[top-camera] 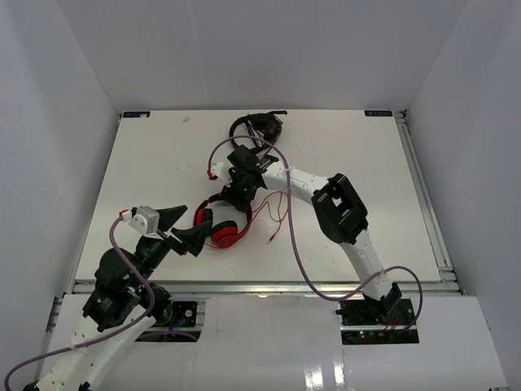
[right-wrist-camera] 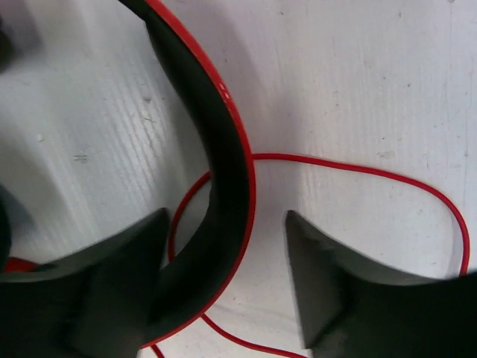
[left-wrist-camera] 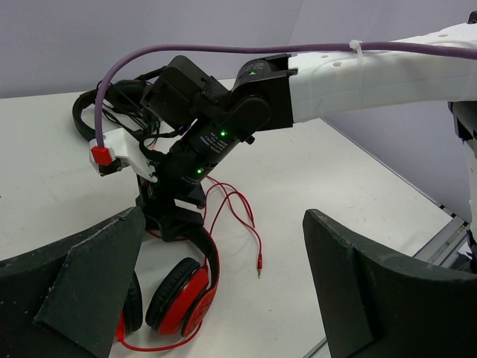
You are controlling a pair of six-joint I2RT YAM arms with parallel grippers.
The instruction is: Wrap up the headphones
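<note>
The red headphones (top-camera: 224, 232) lie on the white table, earcups toward the near edge, with the black-lined headband (right-wrist-camera: 227, 164) arching away. Their thin red cable (top-camera: 273, 213) trails right and ends in a loose plug (left-wrist-camera: 259, 273). My right gripper (top-camera: 234, 195) points down over the headband. Its jaws are open and straddle the band in the right wrist view (right-wrist-camera: 225, 216): the band rests against the left finger, with a gap to the right finger. My left gripper (top-camera: 199, 218) is open and empty just left of the earcups (left-wrist-camera: 179, 294).
All-black headphones (top-camera: 256, 126) with a bundled cable lie at the back of the table, behind the right gripper, and also show in the left wrist view (left-wrist-camera: 112, 101). A purple robot cable (top-camera: 285, 212) hangs over the table by the right arm.
</note>
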